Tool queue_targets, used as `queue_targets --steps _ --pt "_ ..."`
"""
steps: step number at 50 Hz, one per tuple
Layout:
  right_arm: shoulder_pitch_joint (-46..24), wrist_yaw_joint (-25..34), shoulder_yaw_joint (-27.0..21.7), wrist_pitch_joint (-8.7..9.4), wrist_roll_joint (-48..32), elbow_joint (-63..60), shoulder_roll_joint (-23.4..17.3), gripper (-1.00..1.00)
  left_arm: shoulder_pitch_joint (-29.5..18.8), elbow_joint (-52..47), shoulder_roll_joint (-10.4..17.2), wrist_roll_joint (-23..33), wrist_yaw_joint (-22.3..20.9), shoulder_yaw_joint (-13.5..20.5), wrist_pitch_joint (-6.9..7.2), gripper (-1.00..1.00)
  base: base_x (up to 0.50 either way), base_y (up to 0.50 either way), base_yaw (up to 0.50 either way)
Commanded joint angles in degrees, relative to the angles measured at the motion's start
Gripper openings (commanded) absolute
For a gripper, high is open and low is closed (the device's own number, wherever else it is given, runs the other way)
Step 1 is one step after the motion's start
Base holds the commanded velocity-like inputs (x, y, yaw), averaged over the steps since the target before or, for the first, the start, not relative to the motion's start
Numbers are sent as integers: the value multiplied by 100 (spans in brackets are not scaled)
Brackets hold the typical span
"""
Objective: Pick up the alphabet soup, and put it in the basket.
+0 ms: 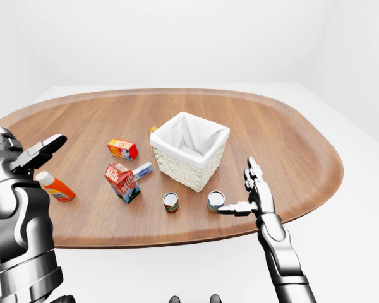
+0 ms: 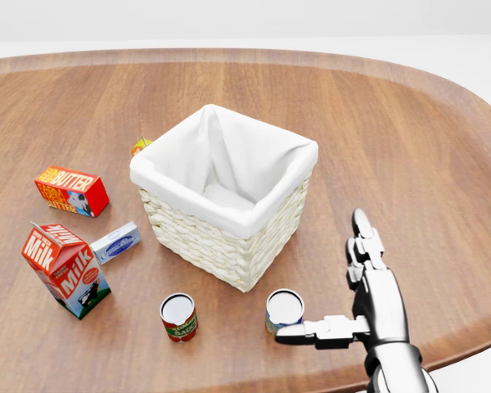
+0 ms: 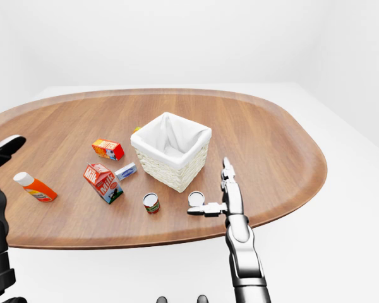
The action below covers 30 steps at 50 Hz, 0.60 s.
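Cans (image 2: 178,317): two, below one basket (image 2: 226,196); right hand (image 2: 368,299) beside.

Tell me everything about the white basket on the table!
The basket is square, woven from pale wicker, with a white cloth lining folded over its rim. It stands upright on the wooden table, turned corner-on in the head view, near the middle. It looks empty inside. Nothing touches it: two cans stand below it in that view, and the right hand hovers lower right, apart from it.
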Motion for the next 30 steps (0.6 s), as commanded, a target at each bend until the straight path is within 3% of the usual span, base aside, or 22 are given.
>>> queue_targets --steps 1,10,30 --pt "-8 23 -4 -32 18 41 -5 100 -4 38 -14 32 -13 -15 0 100 0 0 0" --pt "-17 66 3 -44 35 67 -7 100 18 -37 -10 18 -10 -5 0 100 4 0 0" --pt "-1 78 25 7 30 -11 13 100 19 -60 -14 37 -24 6 0 100 22 0 0"
